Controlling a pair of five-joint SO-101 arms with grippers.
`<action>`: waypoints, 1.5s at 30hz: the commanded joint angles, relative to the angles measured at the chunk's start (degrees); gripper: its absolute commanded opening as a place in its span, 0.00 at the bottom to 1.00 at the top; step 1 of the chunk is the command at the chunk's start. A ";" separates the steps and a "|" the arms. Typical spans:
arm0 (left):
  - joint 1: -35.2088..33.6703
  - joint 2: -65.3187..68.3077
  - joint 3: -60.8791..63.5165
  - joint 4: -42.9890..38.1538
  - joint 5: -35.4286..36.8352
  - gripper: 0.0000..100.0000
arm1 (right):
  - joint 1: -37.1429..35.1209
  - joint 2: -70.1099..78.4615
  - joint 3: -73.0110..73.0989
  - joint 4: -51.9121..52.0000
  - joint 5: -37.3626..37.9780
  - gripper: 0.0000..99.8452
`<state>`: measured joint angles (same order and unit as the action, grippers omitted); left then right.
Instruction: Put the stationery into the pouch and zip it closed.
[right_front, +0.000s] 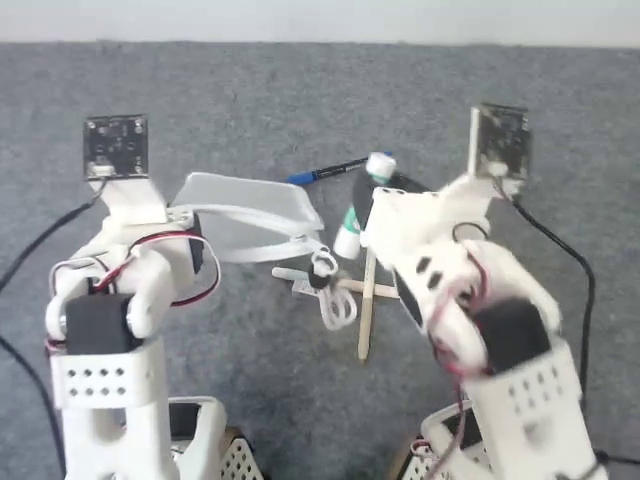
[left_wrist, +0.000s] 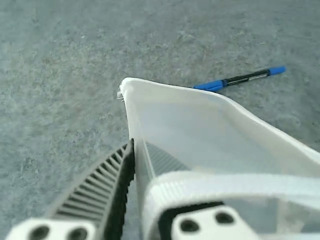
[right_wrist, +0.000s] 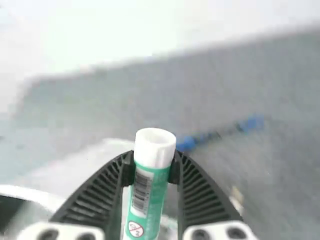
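A translucent white pouch (right_front: 245, 215) is held off the grey table with its mouth open, and my left gripper (right_front: 190, 228) is shut on its rim. The left wrist view shows that gripper (left_wrist: 132, 147) pinching the pouch wall (left_wrist: 200, 135). My right gripper (right_wrist: 153, 159) is shut on a green and white glue stick (right_wrist: 150, 175), whose white end pokes past the fingertips. In the high view the glue stick (right_front: 349, 228) hangs just right of the pouch mouth, under the right gripper (right_front: 360, 215). A blue pen (right_front: 330, 172) lies behind the pouch.
Two crossed wooden sticks (right_front: 366, 305) and a small white looped item (right_front: 338, 305) lie on the table in front of the pouch mouth. The pen (left_wrist: 240, 79) rests beyond the pouch rim. Grey carpet-like table (right_front: 300, 90) stretches open behind.
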<state>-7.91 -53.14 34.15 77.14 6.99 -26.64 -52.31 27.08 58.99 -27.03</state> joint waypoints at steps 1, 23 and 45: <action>2.02 7.21 -6.73 0.44 -1.76 0.01 | -4.62 -6.81 -0.62 -8.40 1.32 0.01; -2.11 29.54 -26.59 13.54 -1.41 0.01 | -17.89 -5.23 18.81 -59.30 28.31 0.01; -2.29 29.54 -25.10 13.01 -1.23 0.01 | -18.77 8.57 26.02 -69.32 27.87 0.01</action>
<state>-9.93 -22.99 9.89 90.51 5.67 -44.92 -43.60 51.78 -10.11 0.13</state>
